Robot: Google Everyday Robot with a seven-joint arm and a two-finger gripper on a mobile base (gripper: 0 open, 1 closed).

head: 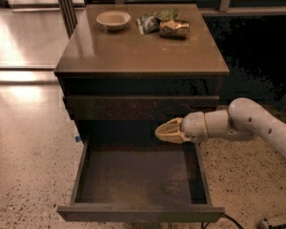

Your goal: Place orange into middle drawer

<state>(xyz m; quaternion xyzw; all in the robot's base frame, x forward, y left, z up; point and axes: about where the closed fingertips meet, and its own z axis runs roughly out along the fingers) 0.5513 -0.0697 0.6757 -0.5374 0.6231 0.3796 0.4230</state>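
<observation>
Tool (158, 131) at back of 1 open middle drawer (133, 175); open/closed: can't tell. Bench (133, 51): 1 bowl (113, 19), 1 green packet (150, 22), 1 gold packet (174, 28).

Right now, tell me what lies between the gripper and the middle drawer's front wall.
Only the bare floor of the middle drawer, as the camera view shows. The gripper hangs over its rear right part.
</observation>
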